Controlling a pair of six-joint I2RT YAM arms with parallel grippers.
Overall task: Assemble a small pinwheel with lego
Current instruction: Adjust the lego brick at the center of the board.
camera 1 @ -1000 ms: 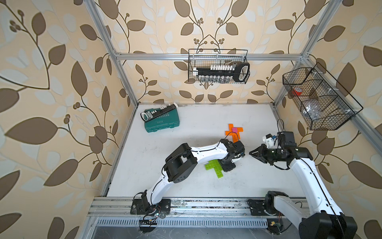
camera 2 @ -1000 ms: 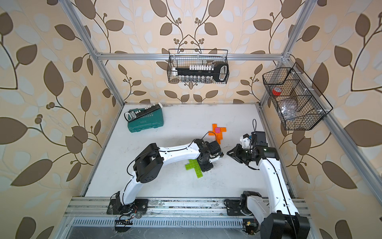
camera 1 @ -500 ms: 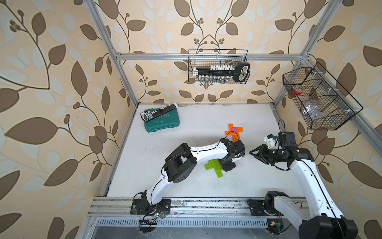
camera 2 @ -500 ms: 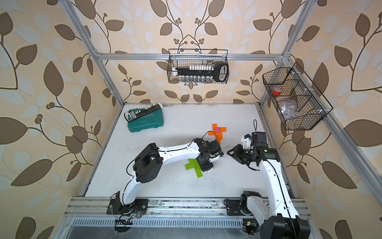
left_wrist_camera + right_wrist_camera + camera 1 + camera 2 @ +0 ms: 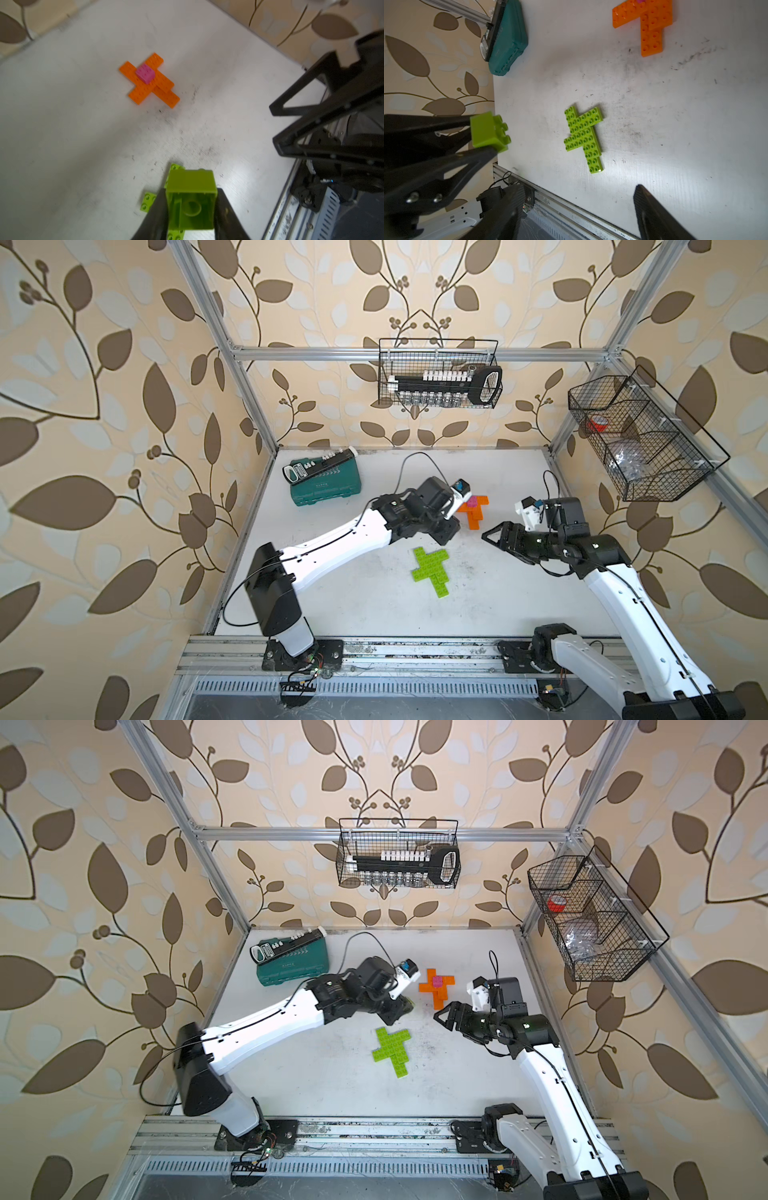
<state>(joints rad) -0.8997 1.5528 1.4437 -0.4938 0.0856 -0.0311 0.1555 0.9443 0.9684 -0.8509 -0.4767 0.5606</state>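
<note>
You are gripping a lime green brick [image 5: 190, 204] in your left claw [image 5: 191, 196].
Your right claw [image 5: 273, 125] is hanging open above the table [image 5: 62, 128].

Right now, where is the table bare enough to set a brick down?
Bare: between the green pinwheel and the front rail; along the back wall behind the orange pinwheel. Crowded: between the pinwheels, around the left end effector and right end effector.
</note>
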